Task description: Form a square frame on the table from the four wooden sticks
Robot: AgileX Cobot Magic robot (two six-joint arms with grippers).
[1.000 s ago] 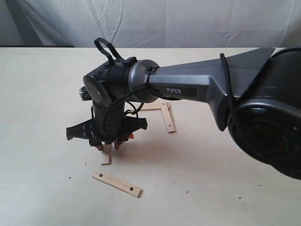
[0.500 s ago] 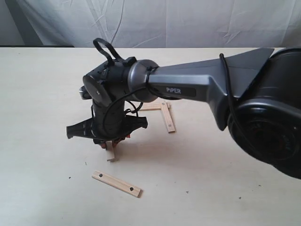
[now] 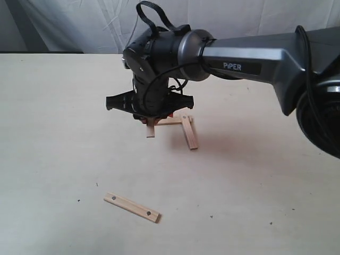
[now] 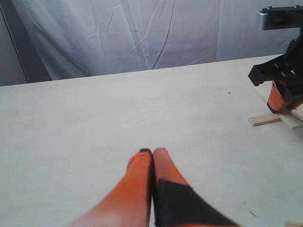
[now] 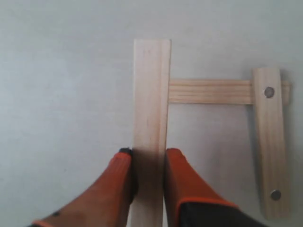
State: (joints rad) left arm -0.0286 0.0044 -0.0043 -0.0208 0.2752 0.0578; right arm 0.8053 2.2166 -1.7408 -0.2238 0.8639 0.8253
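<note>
My right gripper is shut on one wooden stick, which hangs just above the table. Its free end lies beside the open end of a plain stick lying flat. That plain stick meets a dotted stick at a corner, forming an L. The fourth stick, dotted at both ends, lies alone nearer the front. My left gripper is shut on nothing, high over bare table, and is out of the exterior view.
A white cloth backdrop hangs behind the table's far edge. The right arm's grey link stretches over the right half of the table. In the left wrist view the right gripper and the held stick's end show at the far right.
The right gripper has lifted its stick from the front-left area and carried it back and to the right, up to the two joined sticks. The lone front stick has not moved.
</note>
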